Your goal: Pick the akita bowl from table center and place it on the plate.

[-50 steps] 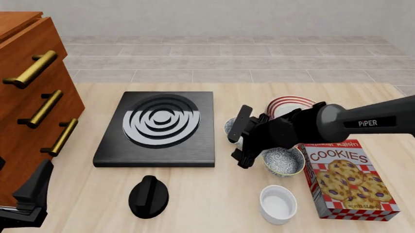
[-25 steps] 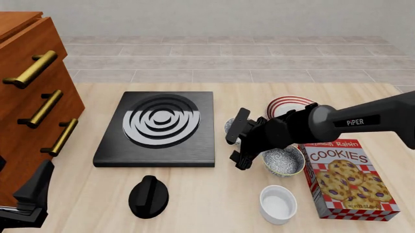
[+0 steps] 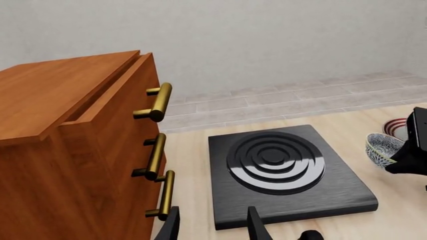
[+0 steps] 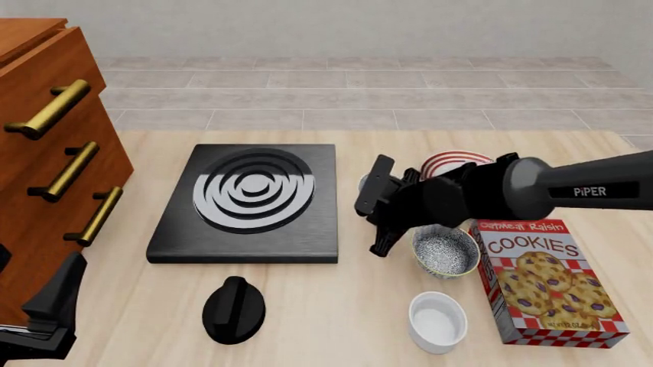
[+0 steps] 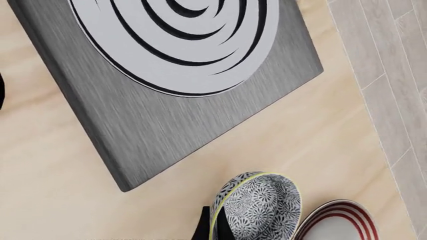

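The akita bowl [image 5: 260, 205] is tilted, its blue-grey patterned inside facing the right wrist camera. My right gripper [image 5: 213, 227] is shut on its rim. From the front only a sliver of the akita bowl [image 4: 363, 182] shows behind the right gripper [image 4: 372, 208], just right of the stove plate. The left wrist view shows the akita bowl [image 3: 381, 149] raised off the table. The plate [image 4: 454, 162], white with red rings, lies just behind the gripper and beside the bowl [image 5: 333, 222]. My left gripper [image 3: 210, 227] is open and holds nothing, low at the near left [image 4: 46, 313].
A black stove plate [image 4: 250, 202] sits mid-table, with a black knob [image 4: 234, 308] in front of it. A wooden drawer cabinet [image 4: 51, 153] stands at the left. A speckled bowl with a yellow-green rim [image 4: 446, 252], a white cup-like bowl [image 4: 438, 321] and a cookies box [image 4: 546, 279] crowd the near right.
My right gripper has shifted a little toward the back of the table, carrying the akita bowl closer to the plate. The left arm has not moved.
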